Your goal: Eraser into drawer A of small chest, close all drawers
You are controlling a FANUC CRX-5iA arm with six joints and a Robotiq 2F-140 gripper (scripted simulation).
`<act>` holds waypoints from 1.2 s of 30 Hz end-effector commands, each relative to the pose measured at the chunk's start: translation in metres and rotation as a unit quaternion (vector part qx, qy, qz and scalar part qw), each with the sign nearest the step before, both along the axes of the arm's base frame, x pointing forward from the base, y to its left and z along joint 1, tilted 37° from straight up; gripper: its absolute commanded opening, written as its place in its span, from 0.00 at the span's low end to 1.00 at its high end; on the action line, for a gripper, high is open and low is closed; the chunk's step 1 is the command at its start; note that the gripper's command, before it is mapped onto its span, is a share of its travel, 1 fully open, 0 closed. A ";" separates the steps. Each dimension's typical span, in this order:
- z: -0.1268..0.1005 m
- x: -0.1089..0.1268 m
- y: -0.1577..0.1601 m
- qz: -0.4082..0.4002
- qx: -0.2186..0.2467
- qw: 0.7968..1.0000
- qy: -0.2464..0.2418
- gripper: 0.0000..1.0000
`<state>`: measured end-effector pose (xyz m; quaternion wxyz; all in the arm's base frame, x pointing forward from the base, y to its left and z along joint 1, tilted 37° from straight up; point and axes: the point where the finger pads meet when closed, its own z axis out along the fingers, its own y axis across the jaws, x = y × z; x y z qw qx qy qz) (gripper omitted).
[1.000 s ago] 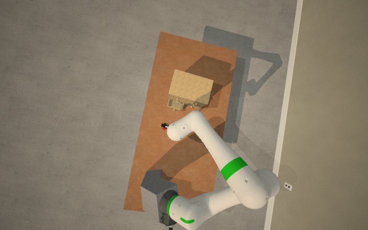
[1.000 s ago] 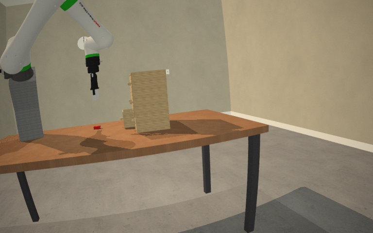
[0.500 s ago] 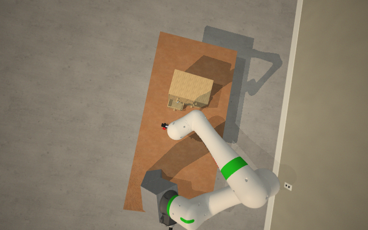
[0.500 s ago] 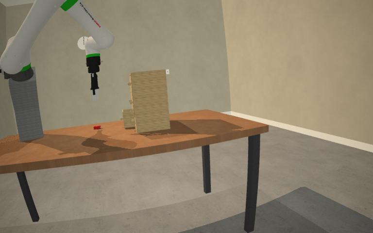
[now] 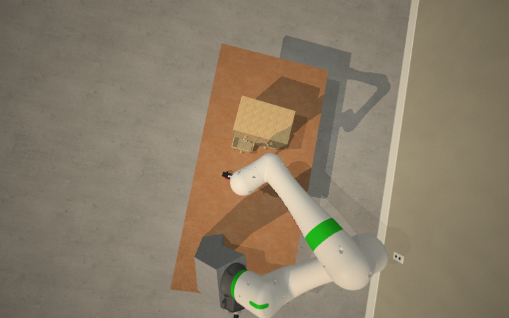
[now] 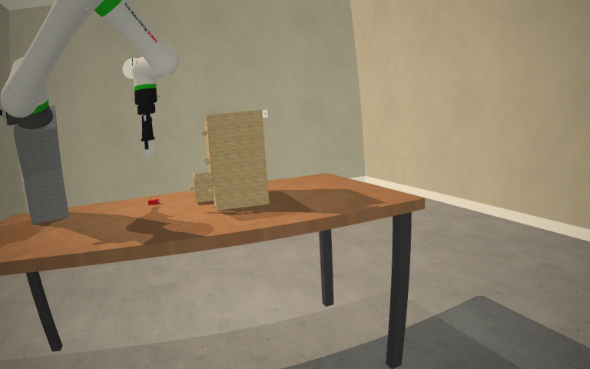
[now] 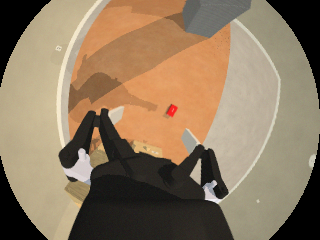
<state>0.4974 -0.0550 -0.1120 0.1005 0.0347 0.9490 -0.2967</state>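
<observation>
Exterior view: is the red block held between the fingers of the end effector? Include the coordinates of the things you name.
No, the red block (image 6: 153, 201) (image 7: 172, 110) lies on the table (image 6: 243, 232) (image 7: 150, 75), well below the end effector (image 6: 148, 150) (image 7: 153, 123).

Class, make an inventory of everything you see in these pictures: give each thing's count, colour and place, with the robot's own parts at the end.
table: one, orange-brown, on the floor
chest: one, light wood, on the table
open drawer: one, light wood, low on the chest's front
red block: one, red, on the table, between chest and pedestal
floor: one, grey, under the table
walls: beige, around the room
sockets: two, white, one on the wall beside the arm, one on the opposite wall
pedestal: one, grey, under the arm
arm: one, white with green bands, over the table
gripper: one, black with pale fingers, open above the table
</observation>
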 end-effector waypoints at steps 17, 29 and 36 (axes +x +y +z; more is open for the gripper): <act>0.006 -0.082 0.048 0.000 0.000 1.000 0.000 1.00; 0.006 -0.085 0.050 0.004 -0.002 1.000 -0.006 1.00; -0.003 -0.068 0.040 0.053 -0.015 0.995 -0.081 1.00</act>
